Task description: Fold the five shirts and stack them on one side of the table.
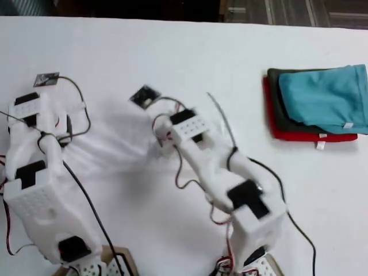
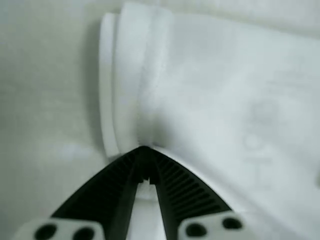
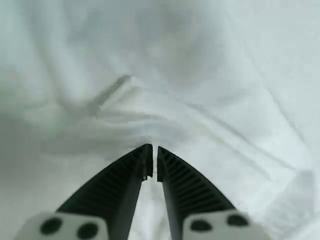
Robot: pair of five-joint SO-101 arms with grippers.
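Three shirts already sit folded in a stack (image 1: 319, 103), soft teal over dark over red, while a limp white shirt (image 1: 115, 144) lies rumpled on the white tabletop (image 1: 172, 52) well apart from that stack, between the two arms. The left pincer (image 2: 145, 172) is clamped on a thick, banded edge of it and the right pincer (image 3: 150, 162) is slightly open over a creased fold, so I take this as mid-fold. Next, I'd judge, both must carry the cloth over evenly, since it sags and wrinkles easily.
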